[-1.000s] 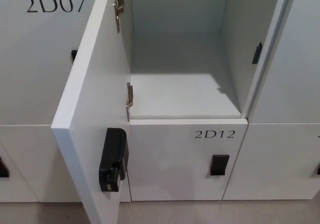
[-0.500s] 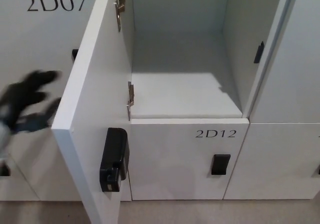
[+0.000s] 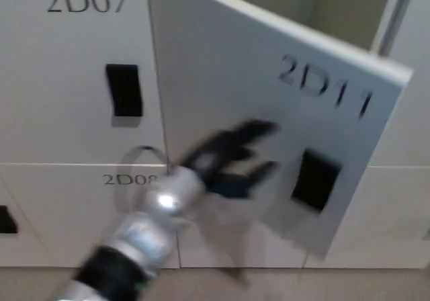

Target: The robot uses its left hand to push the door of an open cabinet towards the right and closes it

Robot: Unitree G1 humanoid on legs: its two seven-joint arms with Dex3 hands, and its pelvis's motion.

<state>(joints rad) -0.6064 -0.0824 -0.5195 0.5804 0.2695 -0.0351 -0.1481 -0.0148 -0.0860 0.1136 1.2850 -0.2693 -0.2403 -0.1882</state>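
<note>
Black left hand [image 3: 228, 156] against half-shut door [image 3: 222, 59].

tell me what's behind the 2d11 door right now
Above the door a strip of the cabinet's inside shows; the door and left hand cover the rest.
</note>
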